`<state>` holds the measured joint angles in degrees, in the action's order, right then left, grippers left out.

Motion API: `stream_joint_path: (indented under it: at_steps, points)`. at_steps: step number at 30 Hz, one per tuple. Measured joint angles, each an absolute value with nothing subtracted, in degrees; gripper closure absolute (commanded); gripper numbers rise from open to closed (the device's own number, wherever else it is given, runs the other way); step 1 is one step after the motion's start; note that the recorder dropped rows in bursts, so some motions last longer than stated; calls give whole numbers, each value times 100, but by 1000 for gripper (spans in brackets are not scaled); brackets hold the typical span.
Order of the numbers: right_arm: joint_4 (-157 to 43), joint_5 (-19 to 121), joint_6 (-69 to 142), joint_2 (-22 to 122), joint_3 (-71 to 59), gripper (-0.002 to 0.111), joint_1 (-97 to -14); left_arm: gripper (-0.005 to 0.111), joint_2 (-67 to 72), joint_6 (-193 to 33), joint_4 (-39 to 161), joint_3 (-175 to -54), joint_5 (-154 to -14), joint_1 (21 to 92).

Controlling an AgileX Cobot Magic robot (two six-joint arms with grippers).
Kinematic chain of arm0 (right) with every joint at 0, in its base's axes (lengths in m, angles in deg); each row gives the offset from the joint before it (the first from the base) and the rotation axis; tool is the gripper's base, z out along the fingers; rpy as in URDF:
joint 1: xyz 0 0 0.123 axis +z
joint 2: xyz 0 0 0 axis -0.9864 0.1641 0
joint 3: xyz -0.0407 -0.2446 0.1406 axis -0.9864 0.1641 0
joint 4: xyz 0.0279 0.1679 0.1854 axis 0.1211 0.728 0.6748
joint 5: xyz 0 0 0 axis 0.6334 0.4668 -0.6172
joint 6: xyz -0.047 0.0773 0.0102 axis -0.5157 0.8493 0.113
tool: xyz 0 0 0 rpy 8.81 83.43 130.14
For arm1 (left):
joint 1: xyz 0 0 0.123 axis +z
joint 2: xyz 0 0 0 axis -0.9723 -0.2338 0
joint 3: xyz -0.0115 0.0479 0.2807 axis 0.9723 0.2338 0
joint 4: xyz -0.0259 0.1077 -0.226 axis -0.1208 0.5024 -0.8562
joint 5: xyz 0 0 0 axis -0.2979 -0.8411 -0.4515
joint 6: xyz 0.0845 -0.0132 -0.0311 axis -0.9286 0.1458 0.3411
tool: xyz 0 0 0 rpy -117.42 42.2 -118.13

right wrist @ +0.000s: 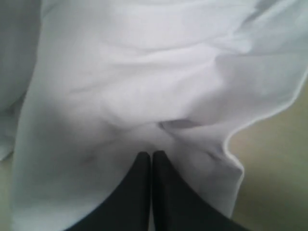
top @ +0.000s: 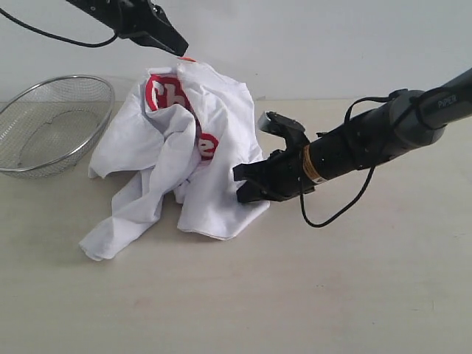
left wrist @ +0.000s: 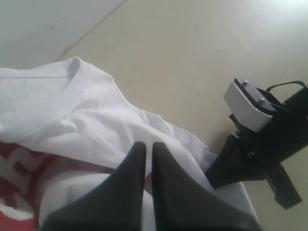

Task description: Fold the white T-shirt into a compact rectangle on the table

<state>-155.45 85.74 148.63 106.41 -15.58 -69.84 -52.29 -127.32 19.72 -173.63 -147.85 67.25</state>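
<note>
The white T-shirt (top: 221, 118) lies crumpled on the table (top: 332, 295), and its collar end is raised off the surface. Red lettering (top: 158, 92) shows on the lifted part. My left gripper (top: 179, 50) is at the top of the raised cloth, next to the orange neck tag (top: 188, 59). In the left wrist view the left gripper (left wrist: 148, 147) is shut with white cloth (left wrist: 86, 115) just below its fingers. My right gripper (top: 243, 188) is low at the shirt's right edge. In the right wrist view it (right wrist: 152, 155) is shut, with creases of the cloth (right wrist: 144, 72) running into its tips.
A wire-mesh metal basket (top: 55, 125) stands at the left, just beside the shirt's left sleeve. Bare tabletop spreads in front of the shirt and to its right. A black cable (top: 346, 210) hangs from the right arm down to the table.
</note>
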Motion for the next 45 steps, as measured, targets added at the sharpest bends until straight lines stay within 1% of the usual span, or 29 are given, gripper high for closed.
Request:
stream_joint_path:
  at_steps: [8, 18, 27, 30, 34, 36, 40, 45]
  points:
    - [-15490, 7853, 14829, 10611, -1591, 107, -7078, 102, -4973, -12569, 1962, -17363, -15065, 6725]
    - [-15503, 6933, 14528, 10577, -1691, 107, -7959, 102, -4822, -12463, 1822, -17363, -15355, 6725]
    - [-15636, 6263, 14393, 10709, -2427, 107, -8785, 102, -4822, -12452, 1529, -17363, -15355, 6725]
    - [-15646, 6723, 14585, 10709, -2754, 107, -8939, 102, -4822, -12452, 1431, -17363, -15355, 6725]
    - [-15622, 8424, 15084, 10709, -2904, 107, -8965, 102, -4822, -12424, 1399, -17363, -15355, 6725]
    - [-15611, 8858, 15228, 10698, -2838, 107, -8832, 102, -4822, -12401, 1399, -17363, -15355, 6725]
    - [-15620, 9146, 15457, 10665, -2399, 107, -8430, 102, -4822, -12377, 1300, -17363, -15355, 6725]
    - [-15659, 8999, 15346, 10653, -1797, 107, -8135, 102, -4822, -12370, 1222, -17363, -15355, 6725]
